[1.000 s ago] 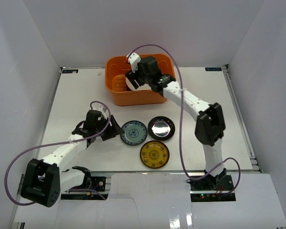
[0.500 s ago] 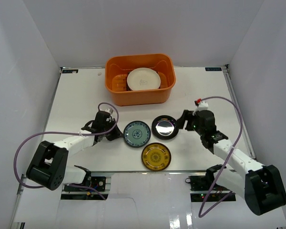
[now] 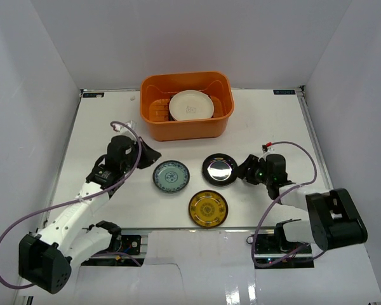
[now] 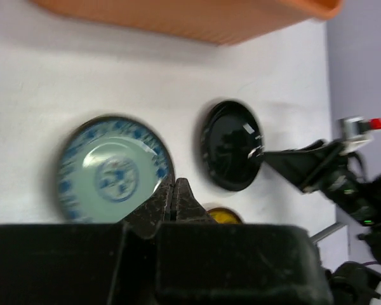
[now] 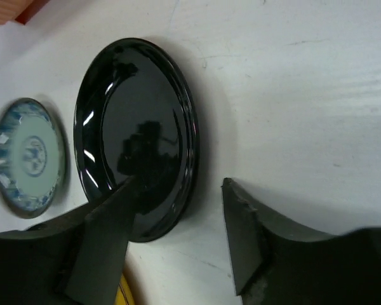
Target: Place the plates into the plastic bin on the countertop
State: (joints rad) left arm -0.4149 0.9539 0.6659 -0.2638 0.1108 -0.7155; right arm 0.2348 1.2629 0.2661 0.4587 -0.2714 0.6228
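Pressing its 2 fingers [image 4: 188, 204] flat together with nothing between them, the left pincer [image 3: 151, 154] is hanging just beside the far-left rim of the blue-patterned plate [image 3: 171, 176]. The right pincer [image 5: 178, 185] is standing with its fingers apart, straddling the right rim of the glossy black plate [image 3: 219, 169]. 1 finger is reaching over the plate's dark face and the other is sitting outside the rim above the white worktop [image 3: 273, 127]. Whether either finger is touching the plate, I cannot tell. The yellow-gold plate [image 3: 208, 208] is lying just in front of those 2, so 3 plates are resting on the worktop, close together but apart.

Farther back, the orange plastic bin [image 3: 178, 130] is sitting near the far edge and holding the cream round plate [image 3: 191, 105], right of its centre. Ribbed orange is showing at the bin's left, and anything beneath the cream plate is hidden.

In the left wrist view the pincer's black body is covering all but a sliver of the yellow-gold plate, the blue-patterned plate is blurring, and the bin is running off the top edge. The right wrist view is catching only an orange corner of the bin.
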